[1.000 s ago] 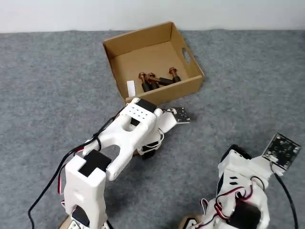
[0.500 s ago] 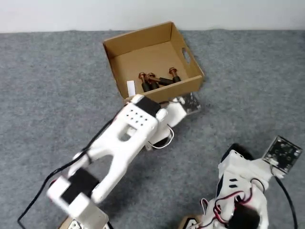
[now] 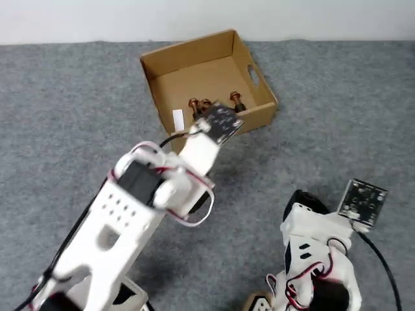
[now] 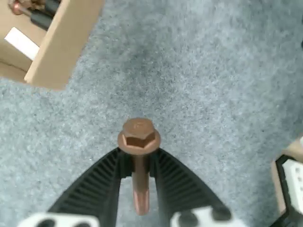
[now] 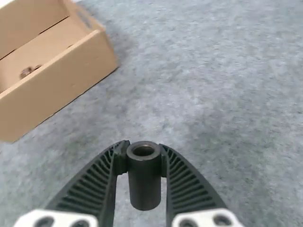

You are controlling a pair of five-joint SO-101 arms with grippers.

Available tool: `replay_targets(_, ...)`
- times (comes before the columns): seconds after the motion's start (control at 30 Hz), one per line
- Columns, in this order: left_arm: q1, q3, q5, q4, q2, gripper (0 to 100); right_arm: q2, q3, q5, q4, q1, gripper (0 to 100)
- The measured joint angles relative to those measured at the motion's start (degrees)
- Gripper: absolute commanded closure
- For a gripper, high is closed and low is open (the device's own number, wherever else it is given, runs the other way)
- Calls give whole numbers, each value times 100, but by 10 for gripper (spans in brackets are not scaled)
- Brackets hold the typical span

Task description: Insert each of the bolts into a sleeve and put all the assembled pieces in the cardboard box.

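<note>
My left gripper (image 4: 138, 163) is shut on a copper bolt (image 4: 138, 142), hex head outward, held above the grey carpet near the cardboard box's corner (image 4: 57, 52). My right gripper (image 5: 142, 163) is shut on a black sleeve (image 5: 143, 177), its bore facing outward. In the high view the left arm (image 3: 162, 188) stretches toward the cardboard box (image 3: 207, 81), its wrist over the box's near wall. The right arm (image 3: 324, 253) sits at the lower right. Several assembled bolt-and-sleeve pieces (image 3: 214, 107) lie inside the box along that near wall.
Grey carpet (image 3: 337, 116) covers the table. A white label (image 3: 178, 118) lies on the box floor. The box has a handle cutout (image 3: 253, 76) in its right wall. A white wall runs along the far edge.
The left arm has lifted and swung up toward the box, its wrist now over the near wall. The right arm shifted slightly left.
</note>
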Motion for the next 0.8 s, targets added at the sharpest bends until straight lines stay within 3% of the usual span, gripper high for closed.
replay_targets(0.43,0,3675,396,-2426,-4589,995,0,0,0,0,-1451,991)
replay_targets(0.8,-466,4932,1099,-3051,-7279,995,9,0,387,-53,-3086,991)
